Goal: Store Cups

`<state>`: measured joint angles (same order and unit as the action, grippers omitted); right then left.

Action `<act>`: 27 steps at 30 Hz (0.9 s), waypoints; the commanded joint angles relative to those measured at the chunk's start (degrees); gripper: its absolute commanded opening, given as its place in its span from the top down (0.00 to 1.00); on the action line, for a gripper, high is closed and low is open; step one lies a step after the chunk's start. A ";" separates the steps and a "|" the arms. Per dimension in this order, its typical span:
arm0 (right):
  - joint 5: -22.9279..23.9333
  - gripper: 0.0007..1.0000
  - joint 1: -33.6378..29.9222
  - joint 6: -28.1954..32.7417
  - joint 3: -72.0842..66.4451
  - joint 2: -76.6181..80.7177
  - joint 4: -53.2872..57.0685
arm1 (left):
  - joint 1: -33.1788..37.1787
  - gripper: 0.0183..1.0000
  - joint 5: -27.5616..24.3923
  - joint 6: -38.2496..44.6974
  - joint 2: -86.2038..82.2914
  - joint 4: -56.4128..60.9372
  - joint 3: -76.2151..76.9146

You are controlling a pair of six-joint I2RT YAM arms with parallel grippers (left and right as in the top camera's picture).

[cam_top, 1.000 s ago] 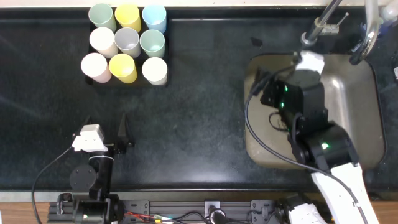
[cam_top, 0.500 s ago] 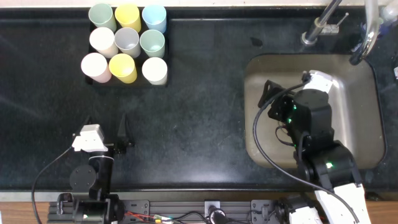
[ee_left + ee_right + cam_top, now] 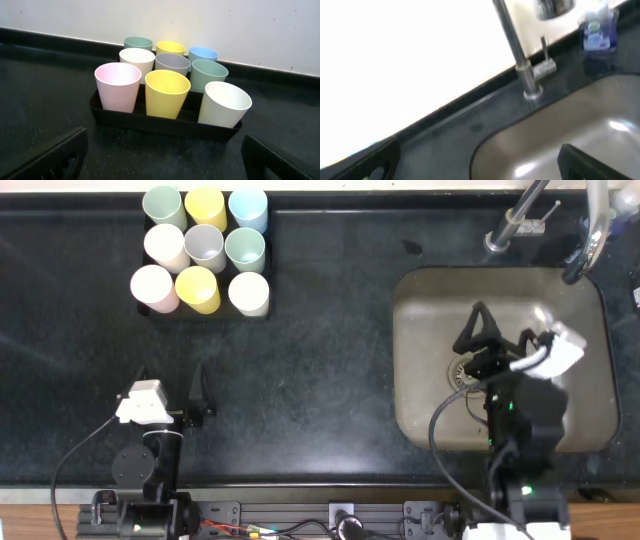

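Matt plastic cups [image 3: 167, 95], glossy metal sink [image 3: 425, 395]

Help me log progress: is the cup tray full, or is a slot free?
Full: nine cups stand in three rows of three in the black tray, leaving no gap.
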<state>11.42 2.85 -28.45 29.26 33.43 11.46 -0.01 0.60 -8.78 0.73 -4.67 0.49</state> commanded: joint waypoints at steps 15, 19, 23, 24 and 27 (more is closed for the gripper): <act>0.20 0.00 -0.35 0.17 -22.32 -19.80 -13.60 | -0.37 0.00 -0.55 0.87 -0.59 -0.17 -0.04; 0.20 0.00 -0.55 0.17 -25.86 -21.70 -18.34 | -0.37 0.00 -0.55 0.87 -0.59 -0.17 -0.04; 0.20 0.00 -1.55 0.17 -27.52 -23.28 -17.94 | -0.37 0.00 -0.55 0.87 -0.59 -0.17 -0.04; 0.20 0.00 -1.75 0.17 -27.82 -24.11 -17.14 | -0.37 0.00 -0.55 0.87 -0.59 -0.17 -0.04; 0.20 0.00 -1.88 0.17 -28.22 -27.02 -11.76 | -0.37 0.00 -0.55 0.87 -0.59 -0.17 -0.04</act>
<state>11.38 1.39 -28.49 1.78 8.82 -2.20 -0.01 0.60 -8.78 0.73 -4.69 0.49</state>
